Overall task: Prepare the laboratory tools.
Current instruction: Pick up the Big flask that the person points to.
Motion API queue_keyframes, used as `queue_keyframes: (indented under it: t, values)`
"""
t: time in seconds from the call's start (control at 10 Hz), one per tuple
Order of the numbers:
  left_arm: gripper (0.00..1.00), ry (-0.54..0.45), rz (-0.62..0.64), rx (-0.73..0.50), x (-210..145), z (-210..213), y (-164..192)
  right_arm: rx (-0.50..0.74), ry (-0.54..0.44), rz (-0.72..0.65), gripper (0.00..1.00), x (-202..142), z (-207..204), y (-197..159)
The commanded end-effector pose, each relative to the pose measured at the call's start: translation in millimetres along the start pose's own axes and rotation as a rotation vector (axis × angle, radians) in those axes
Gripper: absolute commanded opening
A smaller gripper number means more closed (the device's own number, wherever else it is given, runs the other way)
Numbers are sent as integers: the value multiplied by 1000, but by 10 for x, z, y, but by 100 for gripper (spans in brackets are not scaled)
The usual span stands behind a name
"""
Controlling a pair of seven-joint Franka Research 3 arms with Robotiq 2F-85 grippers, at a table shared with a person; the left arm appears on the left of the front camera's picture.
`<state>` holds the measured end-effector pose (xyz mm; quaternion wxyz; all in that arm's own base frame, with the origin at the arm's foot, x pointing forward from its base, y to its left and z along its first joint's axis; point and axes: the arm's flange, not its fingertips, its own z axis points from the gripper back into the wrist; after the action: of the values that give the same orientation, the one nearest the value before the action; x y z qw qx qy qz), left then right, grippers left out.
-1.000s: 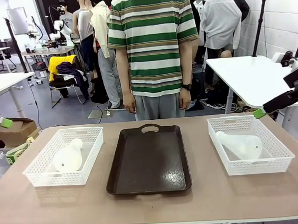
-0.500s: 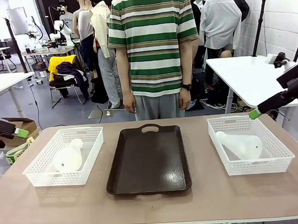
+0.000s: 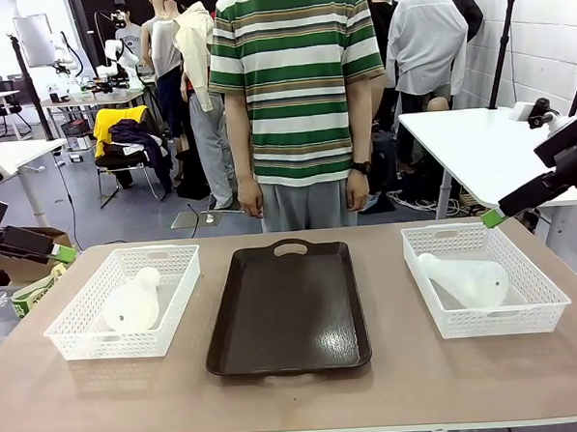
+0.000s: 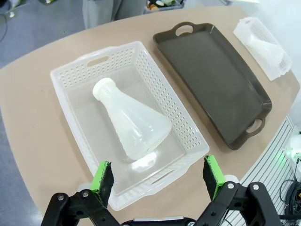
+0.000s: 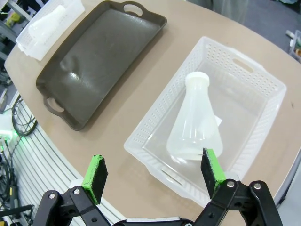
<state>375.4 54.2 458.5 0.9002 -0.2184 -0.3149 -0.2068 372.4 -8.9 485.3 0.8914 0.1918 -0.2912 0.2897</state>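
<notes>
**Flasks in baskets, grippers wide**

The table holds a dark tray between the left basket and right basket (white mesh). The left flask and right flask lie on their sides, one each. Left gripper and right gripper hang clear of them, jaws wide, empty.

The flasks look frosted, translucent and smooth. The baskets are white perforated plastic. The tray is glossy dark brown, the table matt tan.
</notes>
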Motion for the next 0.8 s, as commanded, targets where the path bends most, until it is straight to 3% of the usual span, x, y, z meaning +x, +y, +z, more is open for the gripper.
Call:
queue_keyframes:
  t: [0.0,0.7]
  values:
    - [100,7,-2,-6,-24,16,23,1,0,-9,100,1,-14,11]
    - [100,7,-2,-6,-24,16,23,1,0,-9,100,1,-14,11]
